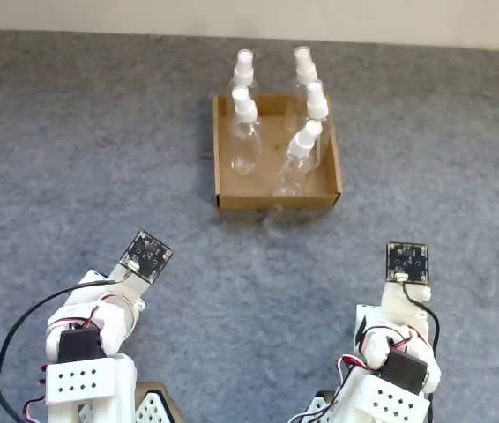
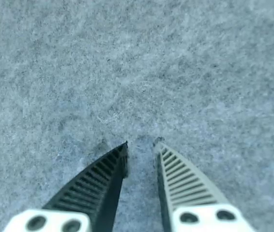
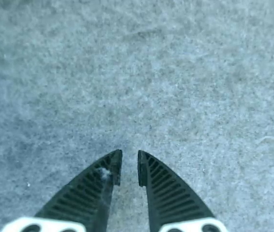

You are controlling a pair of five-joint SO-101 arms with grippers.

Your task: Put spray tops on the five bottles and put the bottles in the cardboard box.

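Five clear bottles with white spray tops stand in or at the cardboard box (image 1: 225,189) at the far middle of the table. Two bottles (image 1: 243,75) (image 1: 304,66) rise at the box's back wall, their bases hidden. Three more (image 1: 244,141) (image 1: 316,106) (image 1: 295,167) stand inside the box. The left arm (image 1: 100,330) and the right arm (image 1: 399,339) sit folded at the near edge, far from the box. My left gripper (image 2: 141,144) hangs just above bare carpet, tips nearly together, holding nothing. My right gripper (image 3: 129,152) is the same, with only a thin slit between its tips.
Grey carpet (image 1: 73,176) covers the whole table. A black cable (image 1: 7,344) loops off the left arm at the near left. A pale wall strip (image 1: 408,22) runs along the far edge.
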